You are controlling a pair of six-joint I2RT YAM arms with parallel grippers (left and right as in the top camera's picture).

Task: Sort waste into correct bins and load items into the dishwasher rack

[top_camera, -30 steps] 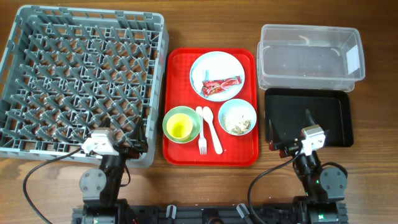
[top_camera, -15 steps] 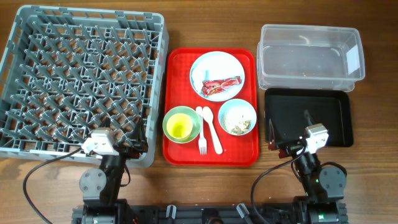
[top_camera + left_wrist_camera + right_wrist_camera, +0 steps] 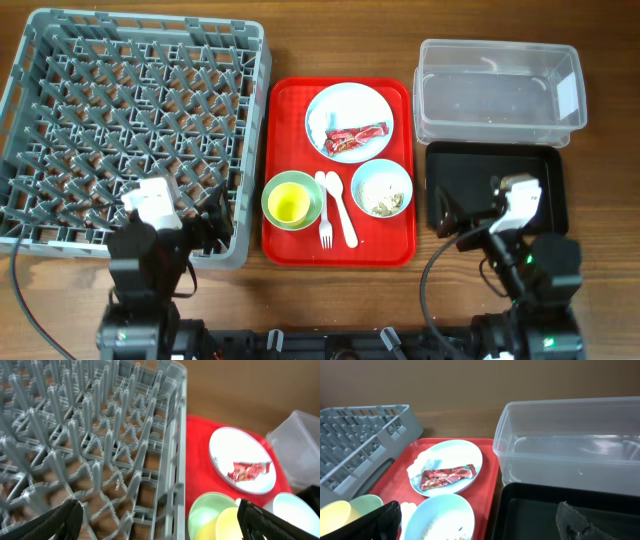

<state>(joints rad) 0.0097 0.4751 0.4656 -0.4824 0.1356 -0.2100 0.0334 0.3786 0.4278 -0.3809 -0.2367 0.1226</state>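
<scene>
Wooden table (image 3: 330, 40) bears grey rack (image 3: 140, 18), red tray (image 3: 285, 110).

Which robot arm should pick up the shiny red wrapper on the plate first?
Probably the right. The right gripper hangs open over the black tray, next to the clear tub, with the wrapper on the plate nearby. The left gripper, also open, sits over the rack, farther from both bins.

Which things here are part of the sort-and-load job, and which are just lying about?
Job: dishwasher rack, plate, bowl, cup, fork, spoon, wrapper, tissue, food scraps, clear tub, black tray.
Lying about: red serving tray, table.
</scene>
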